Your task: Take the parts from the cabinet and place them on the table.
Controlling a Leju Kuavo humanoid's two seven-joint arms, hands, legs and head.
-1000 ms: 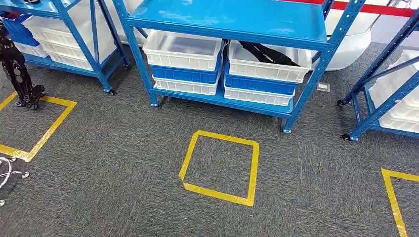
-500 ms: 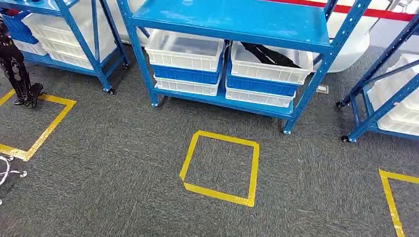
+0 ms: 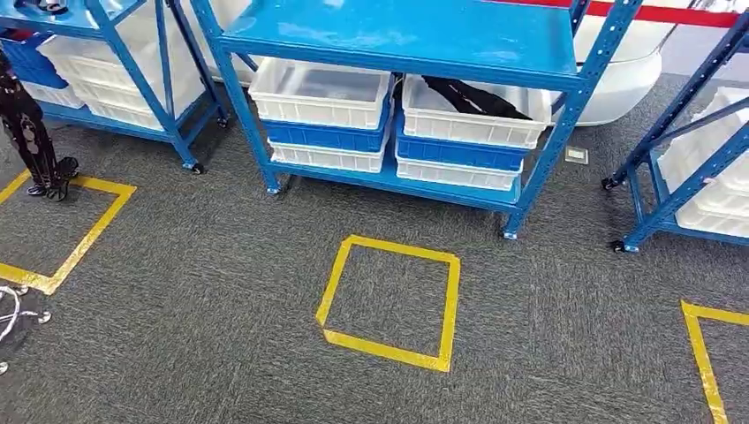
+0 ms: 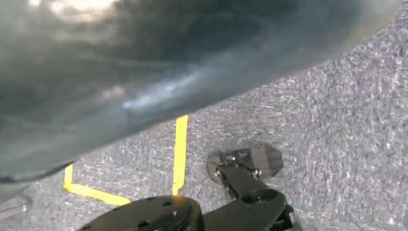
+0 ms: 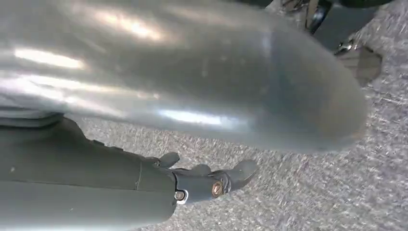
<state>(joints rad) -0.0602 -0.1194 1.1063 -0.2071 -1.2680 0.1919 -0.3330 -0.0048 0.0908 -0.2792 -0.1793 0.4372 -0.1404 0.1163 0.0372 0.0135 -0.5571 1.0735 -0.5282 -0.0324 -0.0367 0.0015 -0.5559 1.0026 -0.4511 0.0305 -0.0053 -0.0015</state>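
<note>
My right hand [image 5: 202, 180] hangs low at my side, over the grey carpet [image 5: 312, 192]. Its fingers are apart and lightly bent, with nothing in them and bare carpet beneath and beyond the fingertips. Of my left hand I cannot tell whether it is open or closed: that wrist's view is blurred.

The tall blue metal shelving rack [image 3: 397, 35] stands ahead of my hands, well apart from them. On its bottom shelf sit two stacks of white and blue plastic bins, side by side with a narrow gap between them. The long black parts [image 3: 468, 95] lie in the topmost white plastic bin [image 3: 477, 128] of the right-hand stack, under the front edge of the shelf above.

Between my hands and the rack's front feet lies open carpet with a yellow tape square [image 3: 389, 349] on it. A second blue rack [image 3: 143, 88] flanks the gap on my left-hand side and a third [image 3: 680, 193] on my right. A black jointed stand [image 3: 31, 141] rises from the corner of another tape square, far out to the left.
</note>
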